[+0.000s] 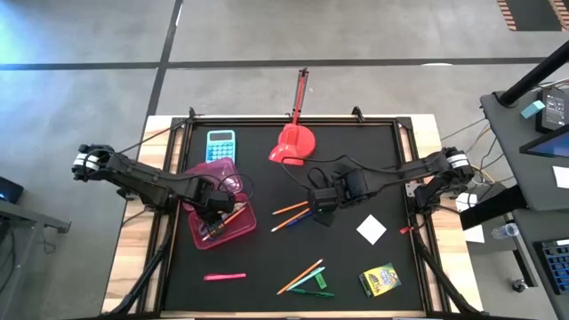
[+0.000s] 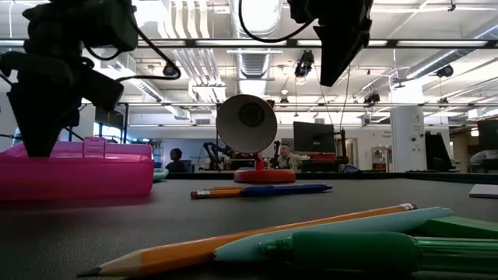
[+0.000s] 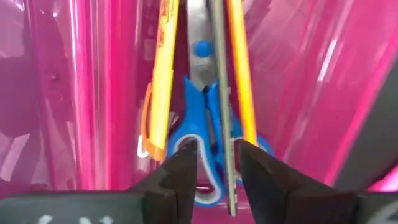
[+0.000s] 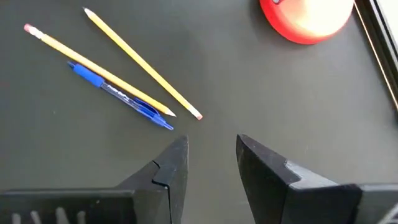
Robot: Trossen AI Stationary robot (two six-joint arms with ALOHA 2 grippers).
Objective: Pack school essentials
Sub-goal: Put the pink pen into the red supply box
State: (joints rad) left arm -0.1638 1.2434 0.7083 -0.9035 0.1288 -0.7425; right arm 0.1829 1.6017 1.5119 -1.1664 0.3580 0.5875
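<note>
The left pincer [image 3: 214, 168] hangs inside the translucent pink plastic case [image 1: 203, 233], its fingers parted with nothing clamped; directly beneath it lie the blue-handled scissors [image 3: 202, 134], a yellow highlighter [image 3: 163, 81] and an orange pencil [image 3: 239, 74]. A thin shaft stands between its fingers, so a lift could snag it and drag it back out, or tip the case. The right pincer [image 4: 211, 155] hovers released above the black tabletop [image 4: 280, 93]; two yellow pencils [image 4: 140, 59] and a blue pen [image 4: 118, 96] lie just ahead of it and to one side, side by side. Closing there risks catching only one, or scattering them.
</note>
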